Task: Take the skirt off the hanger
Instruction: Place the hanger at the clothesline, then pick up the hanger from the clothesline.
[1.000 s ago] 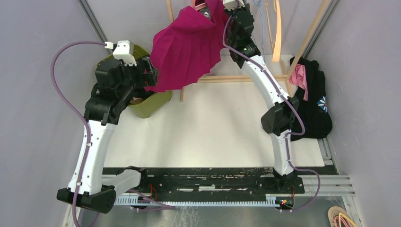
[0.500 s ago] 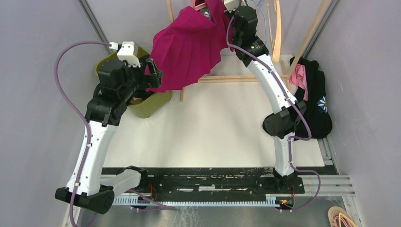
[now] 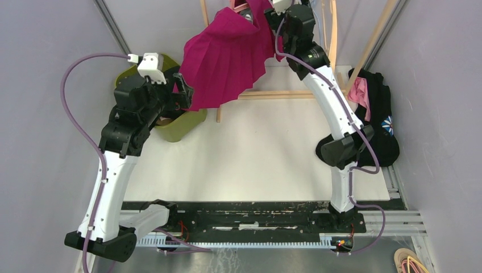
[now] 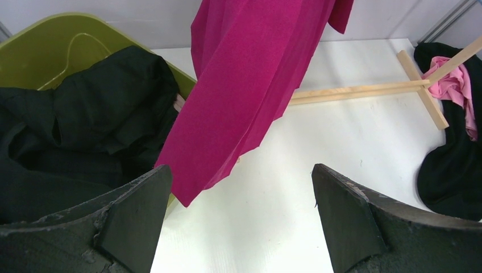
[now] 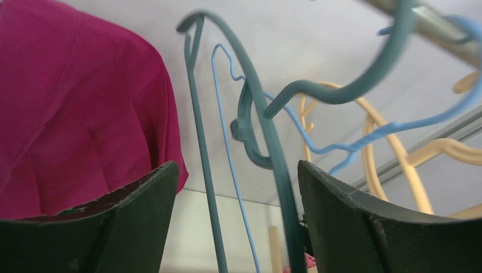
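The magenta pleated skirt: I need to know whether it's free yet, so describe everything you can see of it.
The magenta pleated skirt, soft matte fabric, hangs at the back, fanning down and leftward. Its lower corner dangles beside the olive-green bin, between the fingers of the open left gripper, not clamped. Its top attachment is hidden.

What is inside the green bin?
The green bin is full of black clothes. Anything under them, and the bottom, is covered. The pink skirt hangs in front of one edge and hides it.
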